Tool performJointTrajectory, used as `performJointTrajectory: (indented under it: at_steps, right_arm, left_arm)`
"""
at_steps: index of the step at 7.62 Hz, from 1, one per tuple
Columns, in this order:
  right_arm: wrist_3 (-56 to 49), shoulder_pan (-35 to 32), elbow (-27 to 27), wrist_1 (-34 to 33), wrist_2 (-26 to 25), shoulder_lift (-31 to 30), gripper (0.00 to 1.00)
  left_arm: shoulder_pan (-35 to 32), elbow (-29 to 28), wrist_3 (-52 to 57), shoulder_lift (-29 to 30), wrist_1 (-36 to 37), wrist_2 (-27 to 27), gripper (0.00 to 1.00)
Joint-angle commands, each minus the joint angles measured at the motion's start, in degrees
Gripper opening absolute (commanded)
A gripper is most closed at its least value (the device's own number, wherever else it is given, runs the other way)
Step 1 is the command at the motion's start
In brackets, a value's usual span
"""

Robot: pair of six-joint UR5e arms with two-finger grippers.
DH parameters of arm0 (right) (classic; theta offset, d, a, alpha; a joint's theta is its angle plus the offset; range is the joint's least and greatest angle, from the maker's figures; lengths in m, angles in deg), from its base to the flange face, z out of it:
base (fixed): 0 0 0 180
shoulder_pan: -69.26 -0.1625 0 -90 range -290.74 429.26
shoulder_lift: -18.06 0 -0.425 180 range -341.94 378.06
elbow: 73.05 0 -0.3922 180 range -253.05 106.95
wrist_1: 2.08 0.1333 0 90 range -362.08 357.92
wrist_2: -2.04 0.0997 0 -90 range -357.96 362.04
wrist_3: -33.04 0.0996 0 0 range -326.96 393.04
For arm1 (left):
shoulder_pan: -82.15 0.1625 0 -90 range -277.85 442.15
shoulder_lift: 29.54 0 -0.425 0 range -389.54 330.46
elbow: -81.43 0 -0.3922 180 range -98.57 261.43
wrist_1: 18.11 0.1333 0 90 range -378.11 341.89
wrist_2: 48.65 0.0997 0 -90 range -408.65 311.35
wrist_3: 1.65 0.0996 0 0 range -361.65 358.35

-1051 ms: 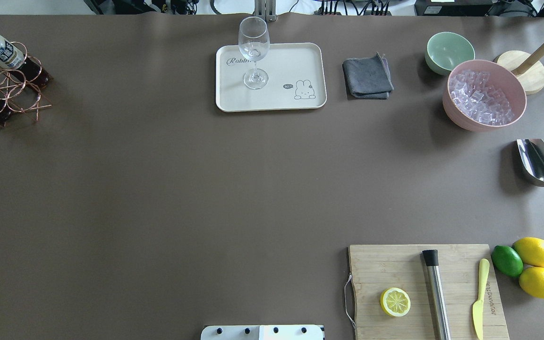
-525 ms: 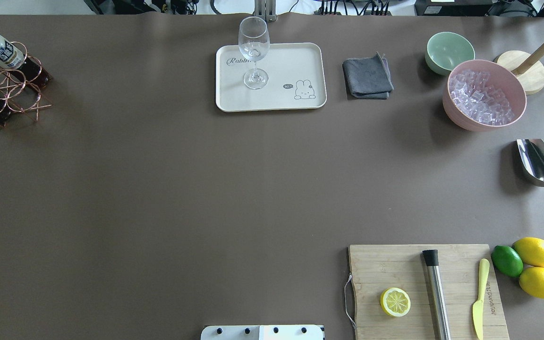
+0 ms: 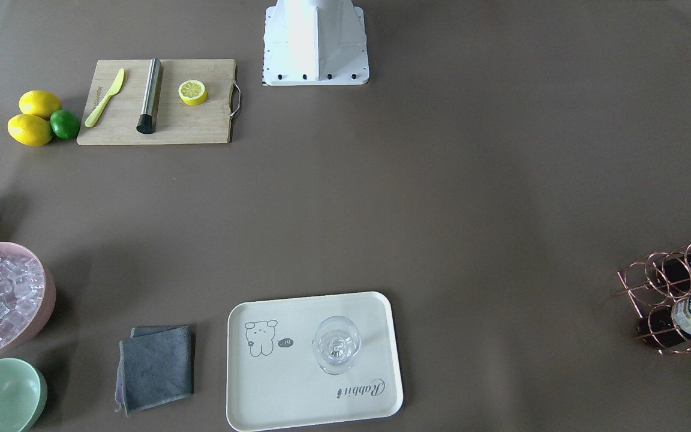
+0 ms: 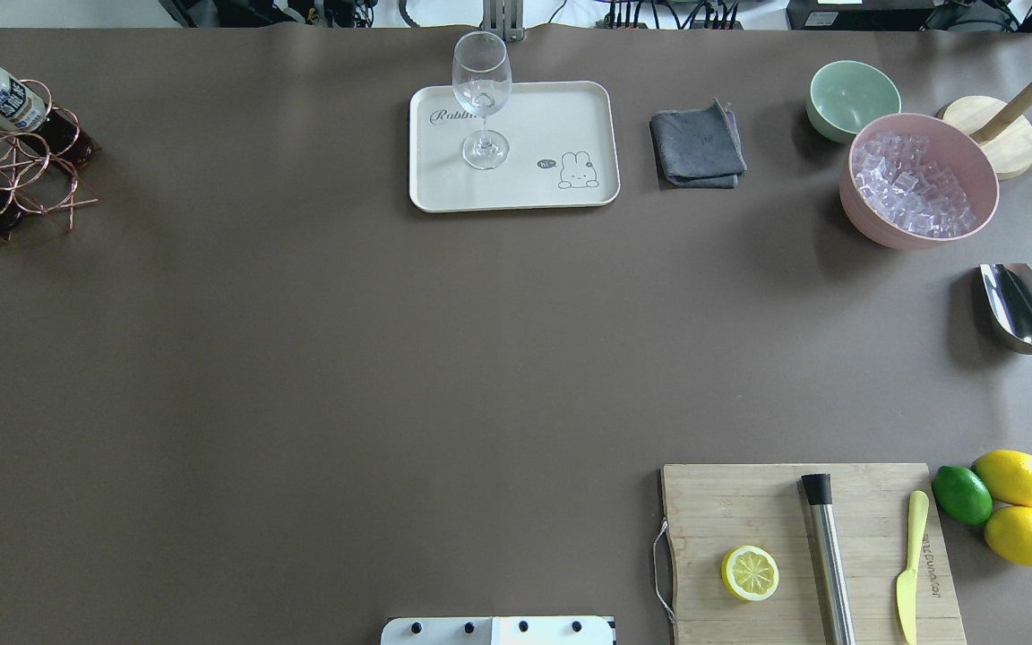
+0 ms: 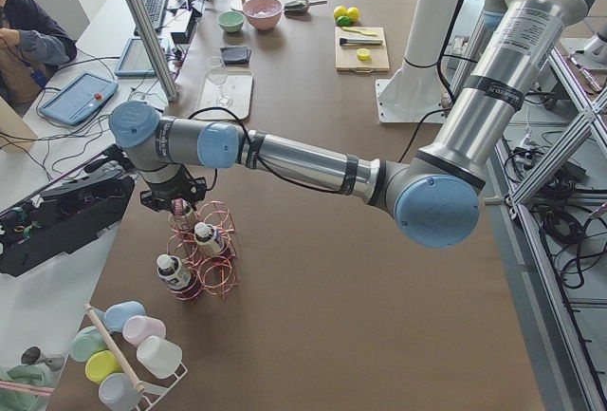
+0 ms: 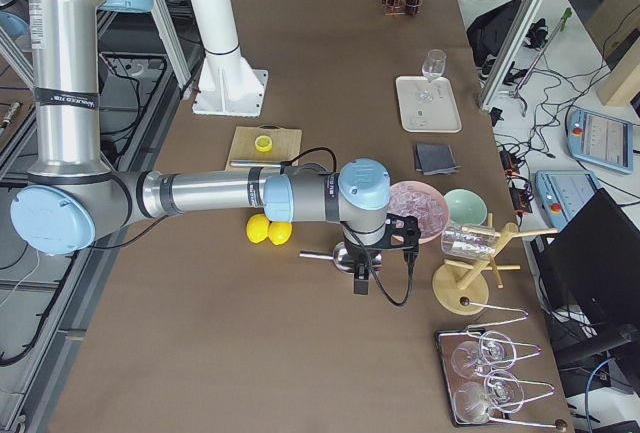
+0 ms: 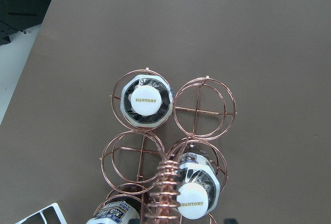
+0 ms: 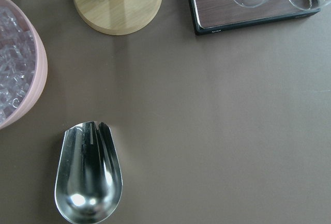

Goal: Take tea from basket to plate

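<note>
Tea (image 7: 147,100): three bottles, all in basket (image 7: 199,111) at the worktop's left end, unmoved since the earlier overhead view. Plate (image 4: 561,116): carries a stemmed glass (image 4: 481,98). Left hand (image 5: 177,206) hovers over basket, right hand (image 6: 362,281) near scoop (image 8: 88,175); cannot tell either's grip.

Robotics laboratory, test cell. An industrial arm (image 5: 285,155) is stretching over a table (image 4: 301,358) that is wearing a brown cover. A white pedestal (image 3: 315,42) is standing bolted to the table. Aluminium framing (image 5: 142,22) is standing alongside, and cables (image 5: 560,231) are trailing over the floor. Teach pendants (image 6: 603,138) and a keyboard (image 5: 155,8) are lying on side benches, where a person (image 5: 28,41) is sitting. Drink props, basket (image 7: 166,193) included, are standing staged.
</note>
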Motion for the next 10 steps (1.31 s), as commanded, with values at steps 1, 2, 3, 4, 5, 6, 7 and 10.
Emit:
performJointTrajectory:
  at_steps: [1, 2, 3, 4, 5, 6, 7, 10]
  right_arm:
    - [-0.1, 0.0, 0.0, 0.0, 0.0, 0.0, 1.0]
    - [0.0, 0.0, 0.0, 0.0, 0.0, 0.0, 1.0]
    - [0.0, 0.0, -0.1, 0.0, 0.1, 0.0, 1.0]
    - [-0.1, 0.0, -0.1, 0.0, 0.1, -0.1, 1.0]
    - [-0.1, 0.0, -0.1, 0.0, 0.1, -0.1, 1.0]
    - [-0.1, 0.0, -0.3, 0.0, 0.2, -0.2, 1.0]
    - [-0.1, 0.0, -0.4, 0.0, 0.2, -0.2, 1.0]
    - [-0.5, 0.0, -2.3, -0.1, 0.0, -1.5, 1.0]
  left_arm:
    - [-0.4, 1.1, -0.1, 1.0, 3.8, 0.1, 0.0]
    - [-0.6, 2.8, -0.1, 1.1, 6.1, 0.1, 0.0]
    - [-0.6, 5.1, 0.0, 1.7, 9.2, 0.1, 0.0]
    - [-0.5, 6.9, 0.0, 2.9, 13.0, 0.2, 0.0]
    - [-0.4, 9.6, 0.0, 3.1, 15.4, 0.2, 0.0]
    - [-0.1, 13.0, 0.0, 3.8, 18.1, 0.2, 0.0]
    - [0.5, 16.4, -0.4, 4.4, 19.8, 0.2, 0.0]
    - [5.3, 26.0, -3.8, 6.1, 19.9, 0.2, 0.0]
